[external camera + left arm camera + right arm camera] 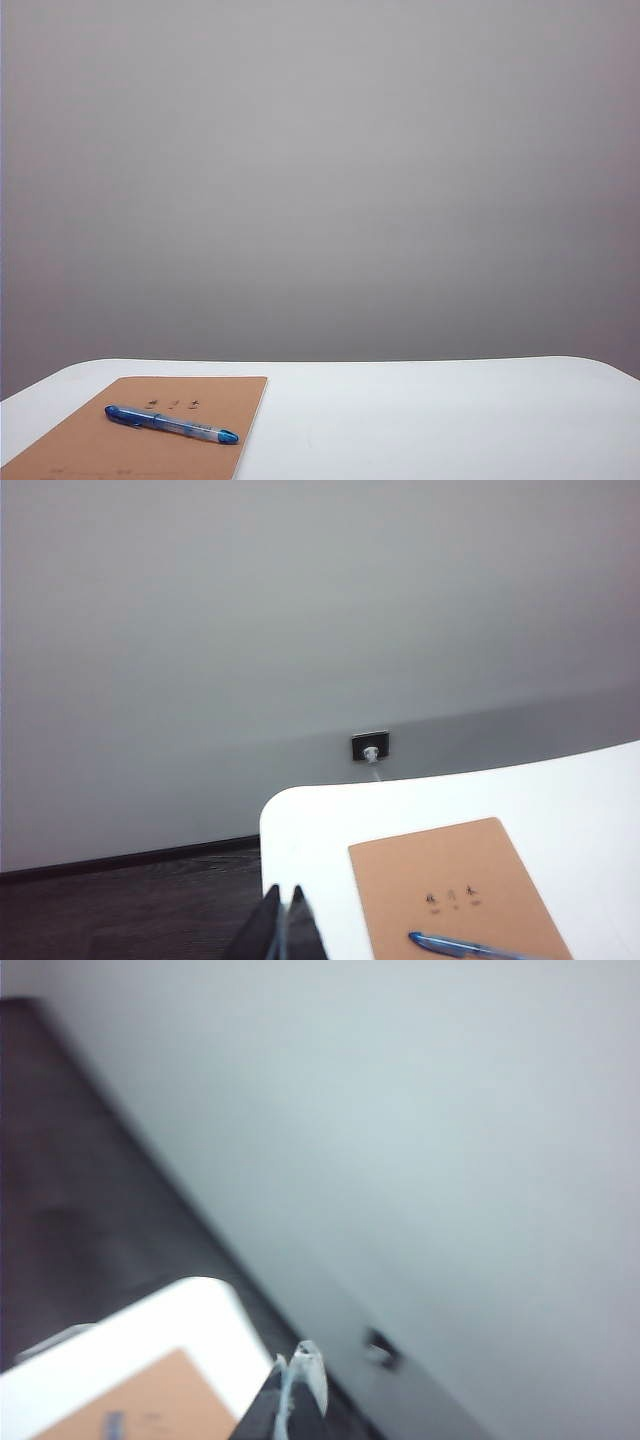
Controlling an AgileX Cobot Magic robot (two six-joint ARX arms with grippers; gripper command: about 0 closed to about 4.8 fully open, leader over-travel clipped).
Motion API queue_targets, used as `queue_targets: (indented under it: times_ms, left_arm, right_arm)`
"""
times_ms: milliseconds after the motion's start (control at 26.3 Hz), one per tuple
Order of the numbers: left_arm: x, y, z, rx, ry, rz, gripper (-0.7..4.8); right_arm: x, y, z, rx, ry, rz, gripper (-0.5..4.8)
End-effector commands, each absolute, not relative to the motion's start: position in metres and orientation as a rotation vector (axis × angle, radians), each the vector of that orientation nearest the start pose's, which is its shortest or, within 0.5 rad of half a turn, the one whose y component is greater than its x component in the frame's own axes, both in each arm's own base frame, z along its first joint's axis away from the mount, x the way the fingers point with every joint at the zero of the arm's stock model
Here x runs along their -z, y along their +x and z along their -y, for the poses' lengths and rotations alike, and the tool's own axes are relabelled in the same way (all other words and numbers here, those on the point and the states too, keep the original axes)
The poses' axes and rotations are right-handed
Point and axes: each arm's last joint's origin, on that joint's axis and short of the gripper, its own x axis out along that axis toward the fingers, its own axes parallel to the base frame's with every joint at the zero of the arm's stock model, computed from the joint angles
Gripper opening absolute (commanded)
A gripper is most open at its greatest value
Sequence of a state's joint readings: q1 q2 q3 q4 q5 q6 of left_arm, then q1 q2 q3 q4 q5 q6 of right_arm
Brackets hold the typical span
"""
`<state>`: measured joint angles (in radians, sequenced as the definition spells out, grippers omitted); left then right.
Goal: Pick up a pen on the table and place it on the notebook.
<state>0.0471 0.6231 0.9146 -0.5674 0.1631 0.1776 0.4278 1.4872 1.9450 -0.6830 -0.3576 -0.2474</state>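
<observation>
Blue plastic is seen on the brown cover: the pen (171,424) is laid flat on the notebook (90,450), with its thick end toward ten o'clock in the exterior view. The notebook is laid at the seven o'clock corner of the white table (450,420). No arm is seen in that view. The left gripper (283,897) is pressed together and nothing is held. The right gripper (297,1362) is squeezed tight too, with nothing in it, and is held off the table's edge.

A translucent blue pen (171,424) with a darker blue end lies on the tan-brown notebook (120,445), below its small dark printed characters. The worktop (450,420) is plain white.
</observation>
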Motion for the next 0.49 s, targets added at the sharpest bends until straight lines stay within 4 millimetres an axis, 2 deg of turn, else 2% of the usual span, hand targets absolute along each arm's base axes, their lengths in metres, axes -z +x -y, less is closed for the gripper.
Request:
queue_targets:
  times_ms: [38, 76, 190, 266, 342, 495]
  left_arm:
    - [-0.357, 0.104, 0.002, 0.167, 0.114, -0.232, -0.03]
    - [-0.357, 0.097, 0.001, 0.147, 0.102, -0.191, -0.03]
    - [-0.352, 0.086, 0.001, 0.129, 0.101, -0.134, -0.03]
    - [-0.343, 0.081, 0.001, 0.125, 0.096, -0.105, -0.03]
    - [-0.333, 0.08, 0.002, 0.135, 0.054, -0.088, -0.03]
    - [-0.305, 0.079, 0.001, 0.092, -0.011, -0.078, -0.03]
  right_arm:
    - [-0.513, 0.231, -0.1, -0.678, -0.236, -0.085, -0.05]
    - [-0.509, 0.22, -0.078, -0.614, -0.202, -0.073, -0.05]
    - [-0.494, 0.199, -0.064, -0.563, -0.14, -0.04, -0.05]
    - [-0.478, 0.183, -0.059, -0.527, -0.125, -0.002, -0.05]
    - [-0.457, 0.168, -0.053, -0.477, -0.12, 0.024, -0.05]
    - [-0.396, 0.137, -0.043, -0.421, -0.015, 0.075, -0.05]
